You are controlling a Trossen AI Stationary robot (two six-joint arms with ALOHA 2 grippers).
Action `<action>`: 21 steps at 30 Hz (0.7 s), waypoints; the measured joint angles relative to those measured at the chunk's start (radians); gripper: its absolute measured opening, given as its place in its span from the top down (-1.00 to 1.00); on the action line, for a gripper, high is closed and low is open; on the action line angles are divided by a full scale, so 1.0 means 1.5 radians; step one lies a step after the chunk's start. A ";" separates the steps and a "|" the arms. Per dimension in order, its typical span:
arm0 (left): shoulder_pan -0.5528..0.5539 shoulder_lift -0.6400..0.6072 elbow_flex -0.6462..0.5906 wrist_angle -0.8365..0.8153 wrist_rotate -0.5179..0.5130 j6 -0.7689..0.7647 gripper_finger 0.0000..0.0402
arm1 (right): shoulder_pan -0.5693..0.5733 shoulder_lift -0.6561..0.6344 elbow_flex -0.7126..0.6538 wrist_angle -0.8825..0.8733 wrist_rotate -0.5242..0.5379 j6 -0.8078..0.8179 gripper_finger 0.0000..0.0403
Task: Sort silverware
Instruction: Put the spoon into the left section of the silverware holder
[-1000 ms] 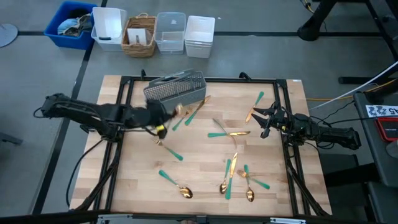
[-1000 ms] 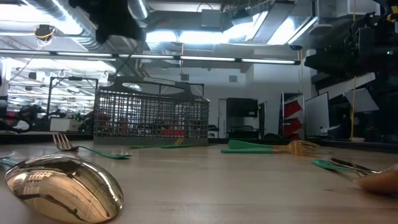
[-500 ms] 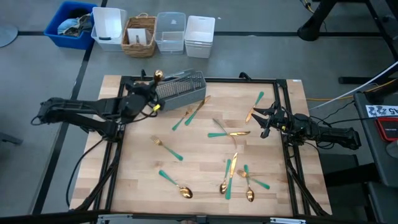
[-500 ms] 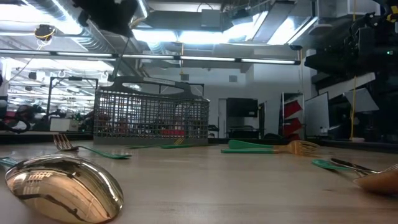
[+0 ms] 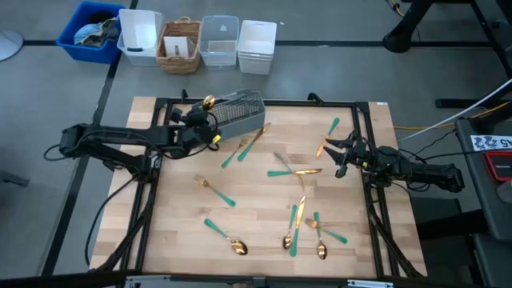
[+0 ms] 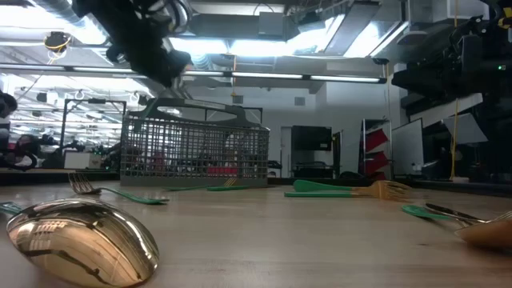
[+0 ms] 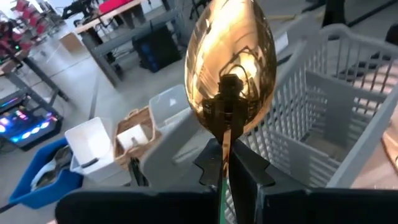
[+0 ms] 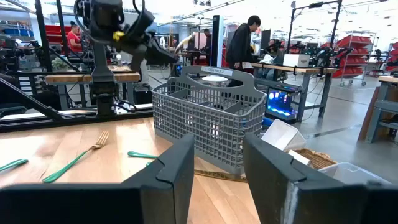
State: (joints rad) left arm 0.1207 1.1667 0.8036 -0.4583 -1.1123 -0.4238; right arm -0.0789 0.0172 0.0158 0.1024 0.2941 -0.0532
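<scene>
My left gripper [image 5: 203, 120] is up over the left end of the grey mesh caddy [image 5: 232, 113] and is shut on a spoon, whose gold bowl [image 5: 209, 102] stands above the fingers. In the left wrist view the bowl [image 7: 230, 62] fills the middle, with the caddy [image 7: 323, 118] behind it. More silverware lies flat on the wooden table: a fork [image 5: 214, 191], a spoon [image 5: 227, 237], a fork and a knife [image 5: 246, 146] beside the caddy, and several pieces [image 5: 302, 224] near the right. My right gripper [image 5: 340, 152] waits open at the table's right side. My left gripper [image 7: 227, 168] pinches the spoon's slim teal handle [image 7: 222, 186] just below the neck, one finger [image 7: 208, 168] on each side. The spoon is lifted clear and stands upright, with its bowl above the fingers and the rest of the handle hidden by the gripper.
The caddy [image 6: 196, 148] stands at the table's far edge, with its handle arched over it. Bins and a basket [image 5: 180, 44] sit on the floor beyond the table. A black frame [image 5: 260, 102] rims the board. People stand in the room behind [image 8: 239, 40].
My left gripper, with the spoon in it, has swung from the left middle of the table toward the far edge, to the caddy's left end. The spoon now stands bowl-up. The right arm has kept still.
</scene>
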 joint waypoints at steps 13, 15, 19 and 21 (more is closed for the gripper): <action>-0.008 0.146 0.000 -0.004 -0.081 -0.237 0.94 | 0.000 0.000 0.000 0.000 0.000 0.000 0.33; -0.014 0.161 0.000 -0.008 -0.085 -0.259 0.93 | 0.000 0.000 0.000 0.000 0.000 0.000 0.33; -0.024 0.178 0.000 -0.042 -0.086 -0.293 0.92 | 0.000 0.000 0.000 0.000 0.000 0.000 0.33; -0.028 0.180 0.000 -0.064 -0.083 -0.312 0.92 | 0.000 0.000 0.000 0.000 0.000 0.000 0.33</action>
State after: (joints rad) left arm 0.0788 1.4361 0.8033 -0.5544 -1.2361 -0.8917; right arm -0.0788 0.0172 0.0158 0.1020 0.2939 -0.0532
